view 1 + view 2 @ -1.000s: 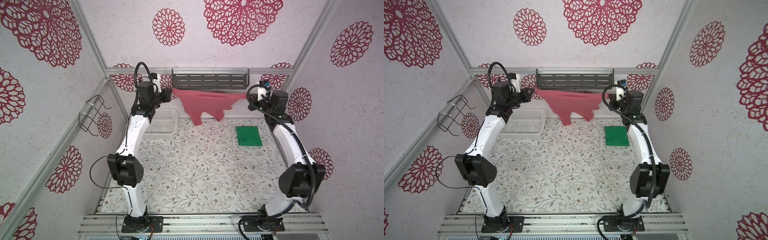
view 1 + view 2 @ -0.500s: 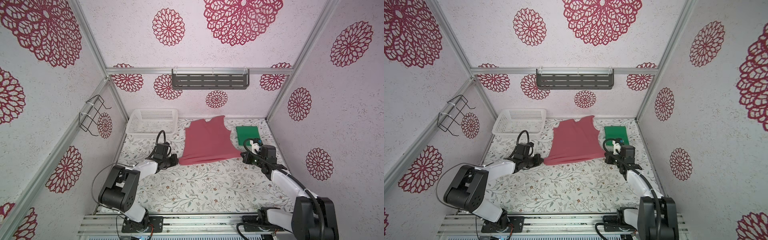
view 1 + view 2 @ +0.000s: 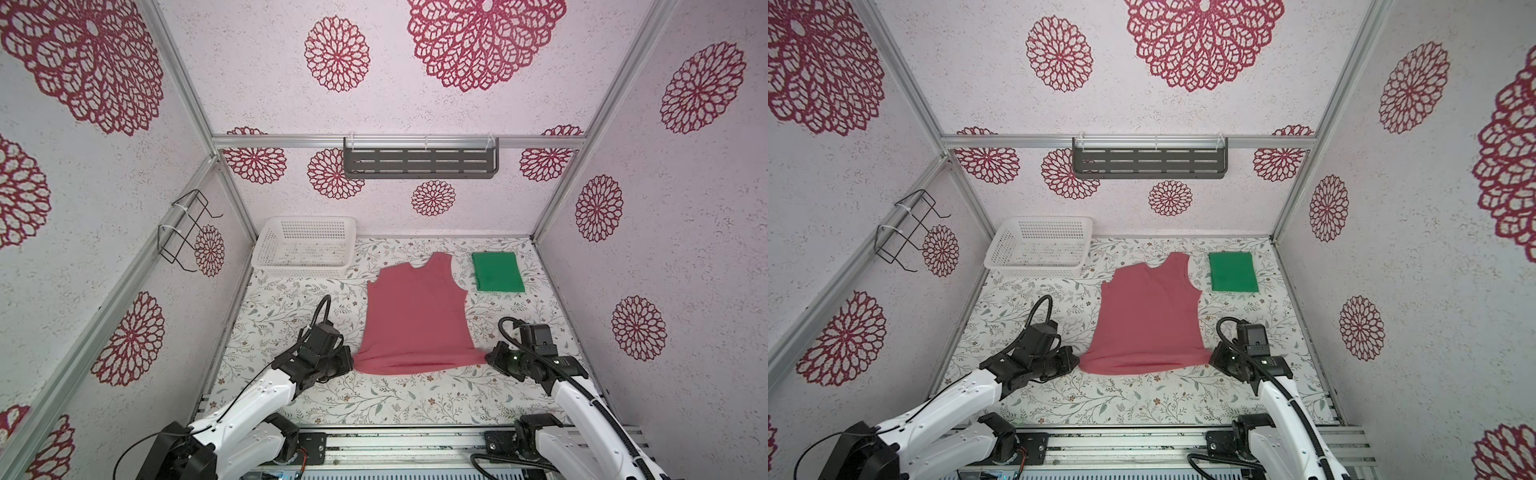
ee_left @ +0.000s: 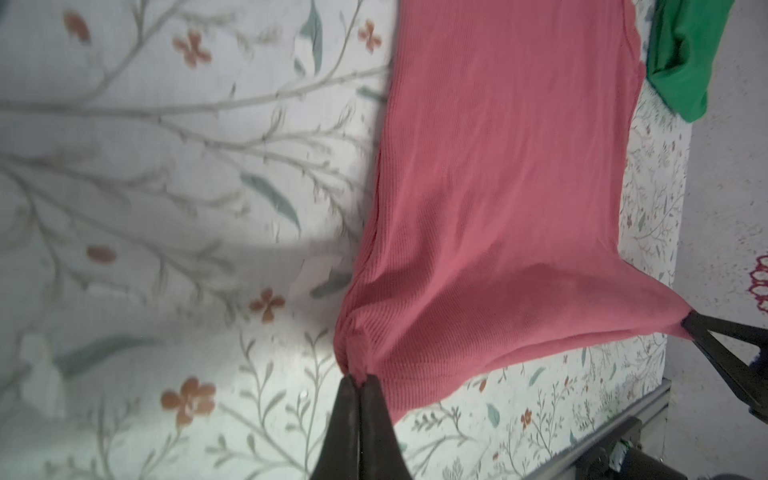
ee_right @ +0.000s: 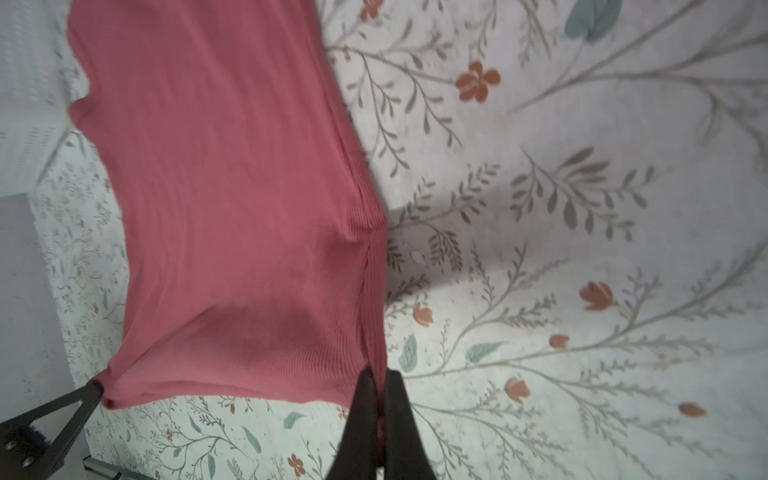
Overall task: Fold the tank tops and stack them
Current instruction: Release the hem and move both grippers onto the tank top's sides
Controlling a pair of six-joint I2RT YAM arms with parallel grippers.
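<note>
Left wrist view: the left gripper (image 4: 360, 379) has its two black tapered fingers squeezed together on a bunched hem corner of the rose-red tank top (image 4: 498, 187). The fine ribbed knit puckers into little pleats right where it's nipped. The right wrist view is pretty much the mirror of that, with the right gripper (image 5: 377, 376) pinched tight on the other hem corner and the side seam running straight off from its tips. The hem is stretched between the two pinches in a shallow curve, with a soft shadow under it on the floral-print table cover (image 3: 415, 399). Using the white perforated plastic basket (image 3: 301, 271) as the reference: in both top views the rose top lies spread out flat just to the right of it. Its shoulder end is about level with the basket's front wall, and its hem end is well away from it. The green tank top (image 3: 497, 272) is a neat flat rectangle, smooth and square-edged. It sits farther right of the basket, just past the rose one's armhole, and doesn't seem to touch it.
</note>
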